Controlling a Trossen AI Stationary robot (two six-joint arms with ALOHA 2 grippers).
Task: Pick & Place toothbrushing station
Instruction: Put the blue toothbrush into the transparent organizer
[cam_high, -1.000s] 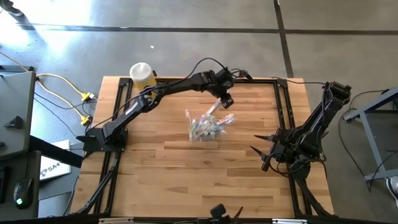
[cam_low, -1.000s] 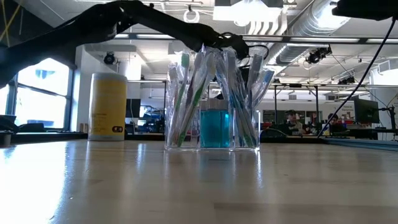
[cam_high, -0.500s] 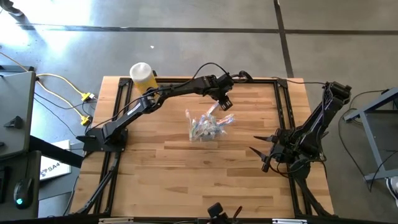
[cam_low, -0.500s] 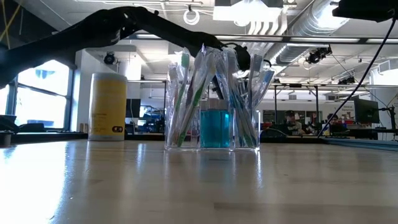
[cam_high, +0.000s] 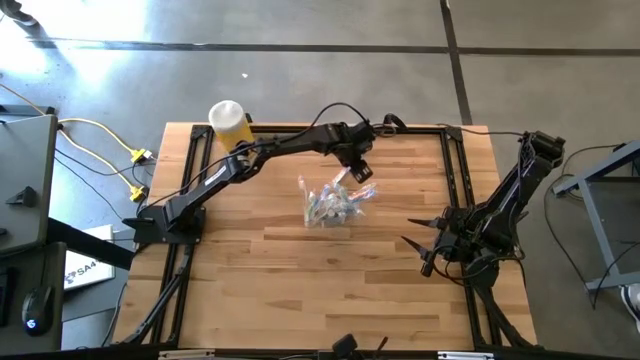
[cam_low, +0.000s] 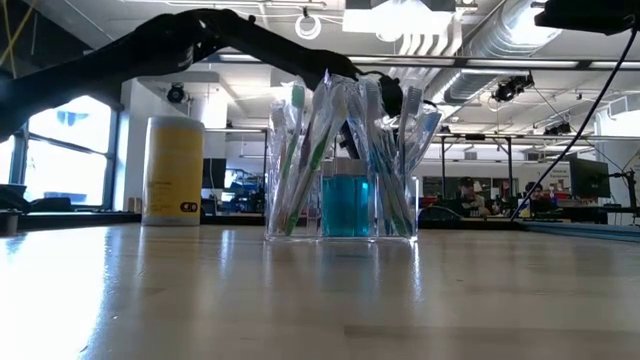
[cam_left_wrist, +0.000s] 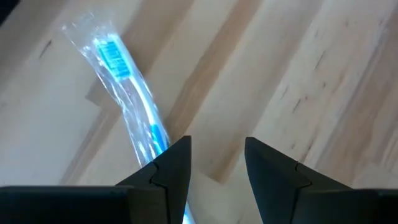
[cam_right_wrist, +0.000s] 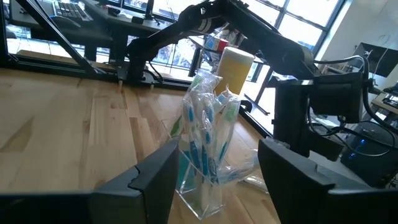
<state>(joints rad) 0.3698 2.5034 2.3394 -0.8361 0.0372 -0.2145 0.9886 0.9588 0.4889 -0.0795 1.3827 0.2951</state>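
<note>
The toothbrushing station (cam_high: 335, 203) (cam_low: 340, 170) is a clear plastic container with several wrapped toothbrushes upright in it. Its base stands on the wooden table's middle. My left gripper (cam_high: 362, 172) (cam_left_wrist: 217, 165) hovers open at the station's far right side, pointing steeply down. One wrapped blue toothbrush (cam_left_wrist: 124, 81) runs past one of its fingers; the lower part of its handle shows between the fingers. My right gripper (cam_high: 412, 245) (cam_right_wrist: 217, 149) waits open at the table's right, pointing level at the station (cam_right_wrist: 202, 149). My left gripper has one finger (cam_left_wrist: 168, 168) right beside the wrapped blue toothbrush's handle (cam_left_wrist: 155, 134), which runs out of sight behind that finger. Whether the finger touches it, I cannot tell. The handle's lower part shows again between the two fingers, close by that one.
A yellow bottle with a white cap (cam_high: 228, 120) (cam_low: 174, 170) stands at the table's far left corner. Black frame rails (cam_high: 450, 170) run along the table's edges. Bare wood (cam_high: 300, 270) lies near the front. People sit at desks in the room behind.
My left gripper has sunk a little toward the station's far right side and has tipped to point more steeply down. The station has stayed where it was.
</note>
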